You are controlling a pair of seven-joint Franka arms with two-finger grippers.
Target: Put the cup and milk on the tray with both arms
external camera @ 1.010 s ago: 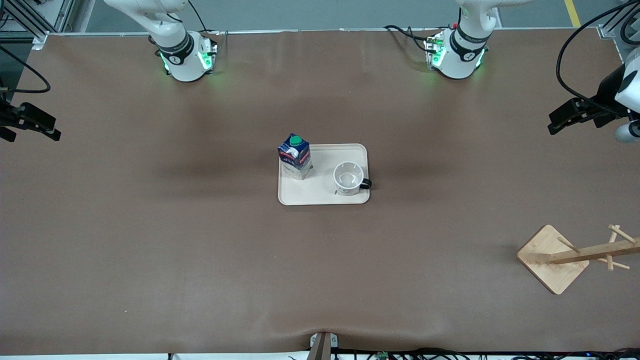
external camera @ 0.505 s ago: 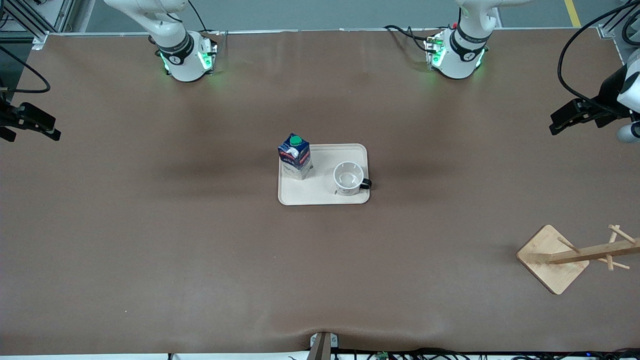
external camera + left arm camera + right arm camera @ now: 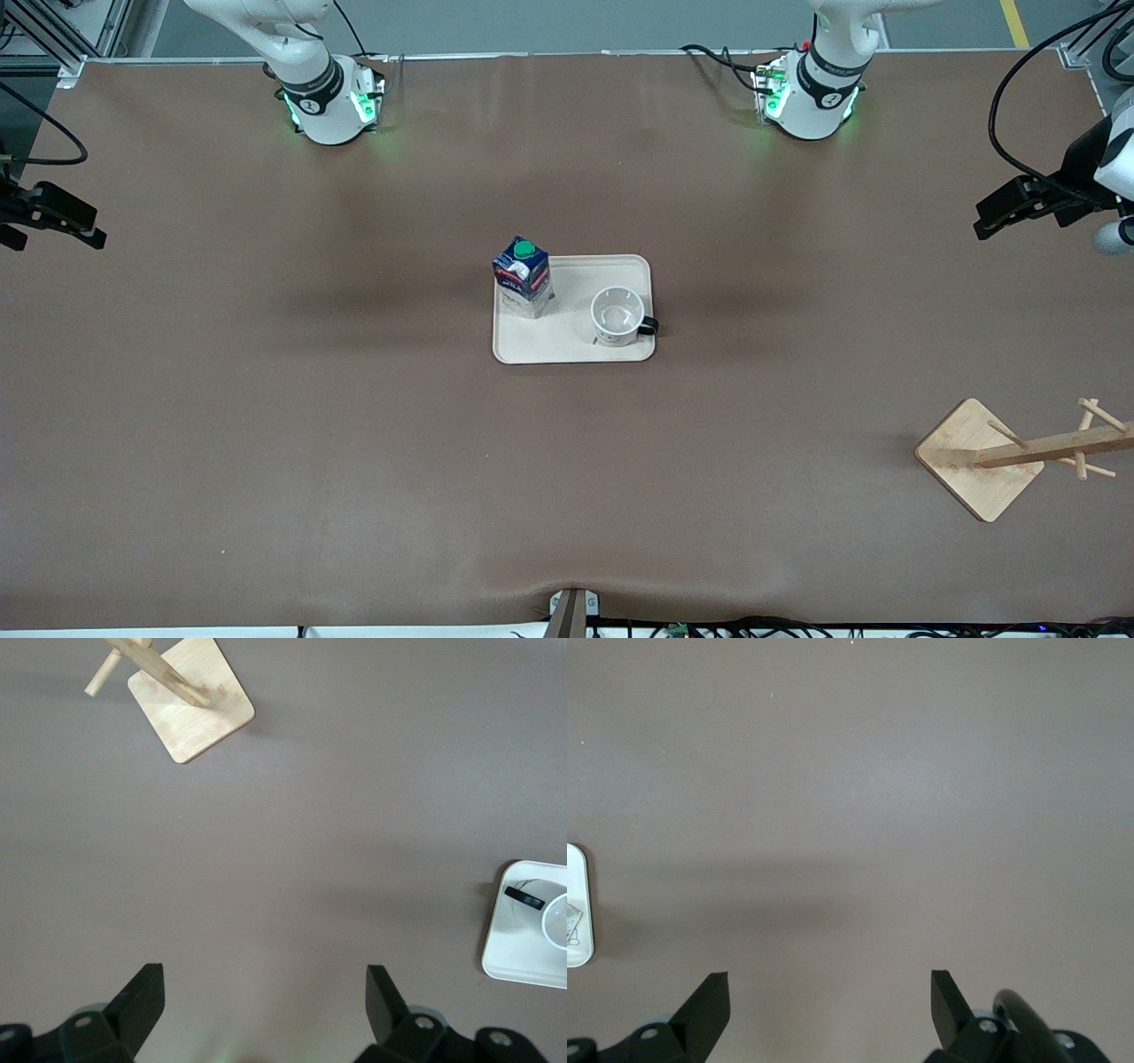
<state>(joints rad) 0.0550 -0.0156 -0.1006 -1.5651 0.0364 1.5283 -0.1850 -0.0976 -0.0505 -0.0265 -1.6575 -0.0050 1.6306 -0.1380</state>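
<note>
The cream tray (image 3: 567,346) lies at the table's middle. The dark-blue milk (image 3: 523,275) carton with a green cap stands upright on its corner toward the right arm's end. The white cup (image 3: 617,315) stands upright on the tray, black handle pointing toward the left arm's end. My left gripper (image 3: 979,221) hangs open and empty over the bare table at the left arm's end; its wrist view (image 3: 264,979) shows the tray (image 3: 514,948) and cup (image 3: 554,917) at the edge. My right gripper (image 3: 53,237) (image 3: 830,985) hangs open and empty over the other end.
A wooden rack with pegs on a square base (image 3: 979,461) lies near the left arm's end, nearer the front camera than the tray; it also shows in the left wrist view as the rack base (image 3: 190,695). A sliver of the tray's rim (image 3: 576,904) shows in the right wrist view.
The left gripper has stayed put. The right gripper, tray, milk and cup have stayed put.
</note>
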